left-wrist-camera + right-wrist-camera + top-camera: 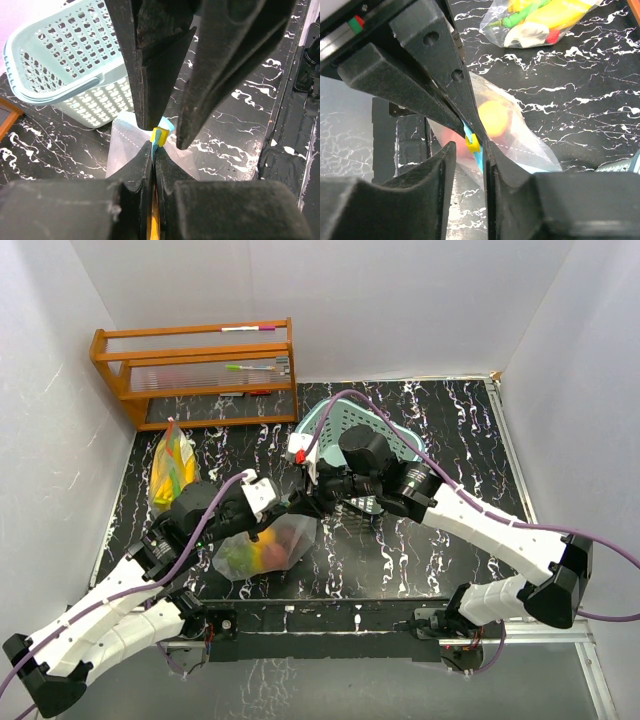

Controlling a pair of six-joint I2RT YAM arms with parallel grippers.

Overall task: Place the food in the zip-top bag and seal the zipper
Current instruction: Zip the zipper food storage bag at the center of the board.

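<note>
A clear zip-top bag lies at the front centre with a mango-coloured fruit inside. In the right wrist view it holds an orange round fruit and something red. My left gripper is shut on the bag's blue zipper strip, just behind the yellow slider. My right gripper is open, and its fingers straddle the slider without closing on it. The left gripper and the right gripper meet tip to tip above the bag's mouth.
A second clear bag with bananas and a green pepper lies at the left, also in the right wrist view. A pale teal mesh basket stands behind the grippers. A wooden rack is at the back left. White walls enclose the table.
</note>
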